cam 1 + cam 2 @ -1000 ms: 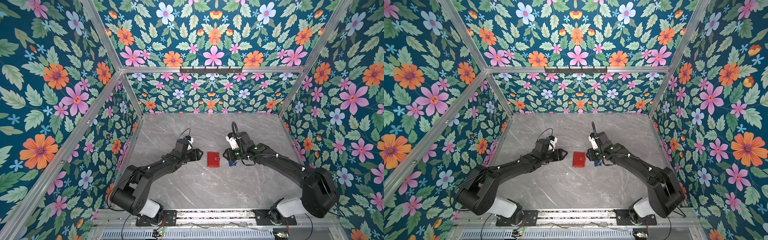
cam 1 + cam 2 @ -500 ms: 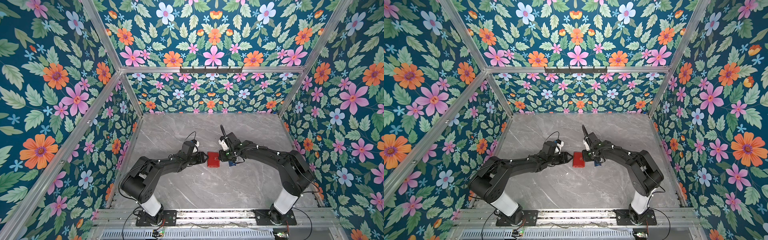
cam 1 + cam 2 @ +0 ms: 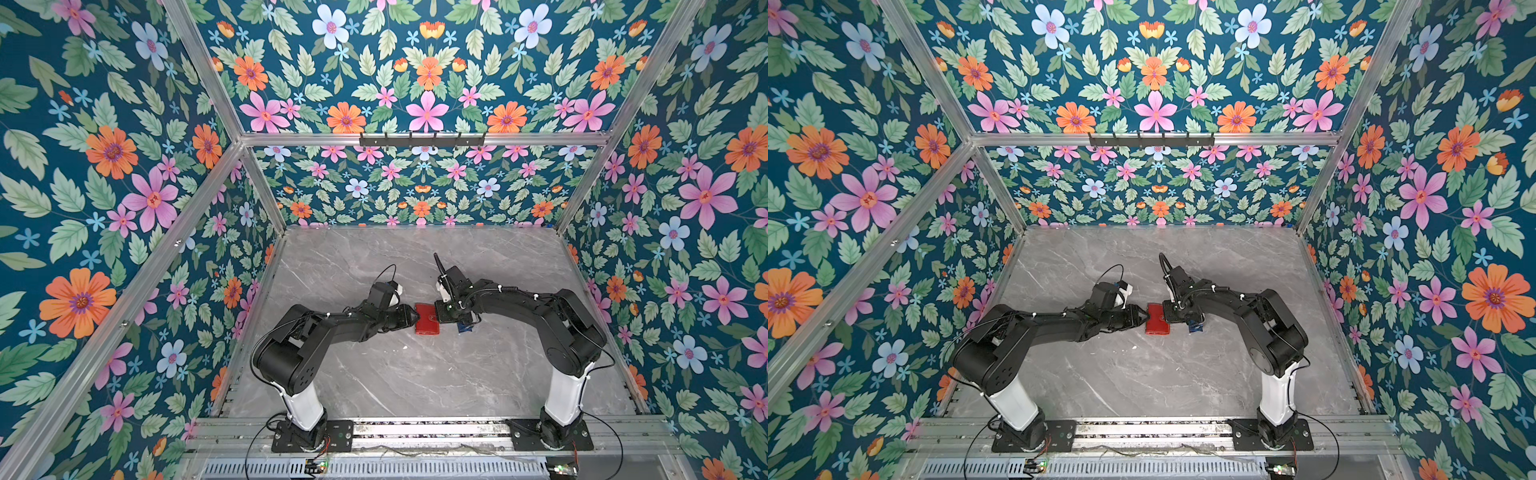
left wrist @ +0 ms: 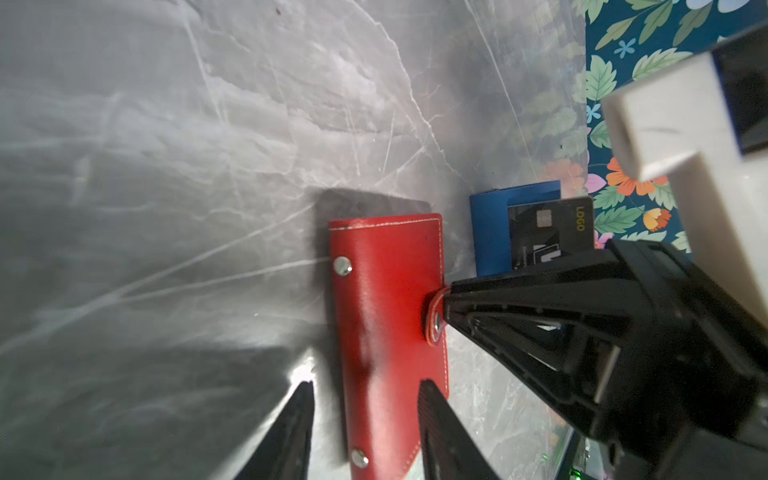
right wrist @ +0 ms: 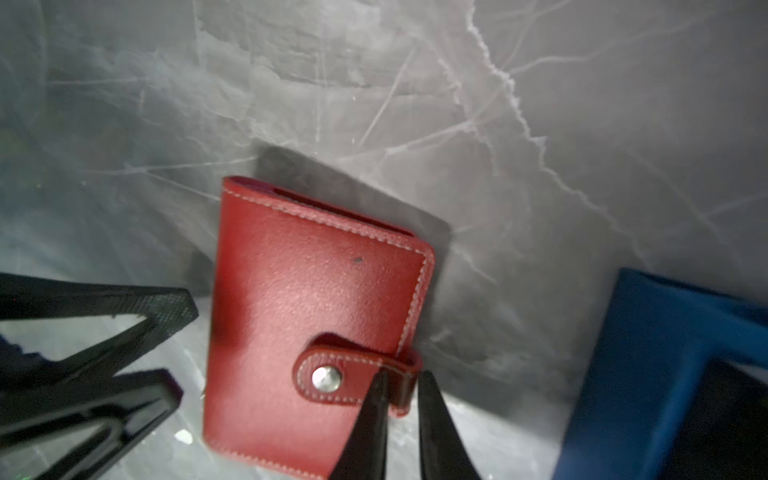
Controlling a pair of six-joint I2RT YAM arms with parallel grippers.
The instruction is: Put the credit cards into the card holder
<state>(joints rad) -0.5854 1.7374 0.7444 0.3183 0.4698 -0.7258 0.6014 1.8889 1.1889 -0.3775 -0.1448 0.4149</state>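
Note:
The card holder (image 3: 427, 322) (image 3: 1158, 322) is a red wallet lying closed on the marble table, its snap tab fastened. My right gripper (image 5: 402, 390) (image 3: 441, 318) is shut on the looped end of that tab (image 5: 399, 374), one finger on each side. My left gripper (image 4: 365, 399) (image 3: 414, 318) is open at the opposite, riveted side of the card holder (image 4: 386, 316); one finger is over the cover, the other beside it on the table. A dark credit card (image 4: 548, 228) with a chip and gold lettering sits in a small blue tray (image 4: 490, 232).
The blue tray (image 3: 464, 328) (image 5: 656, 353) stands just right of the wallet, partly under the right arm. Floral walls enclose the marble table (image 3: 415, 374) on three sides. A metal rail runs along the front edge.
Both arms have moved inward to the wallet. The right jaws have narrowed onto the snap tab. The left jaws have narrowed around the wallet's other side.

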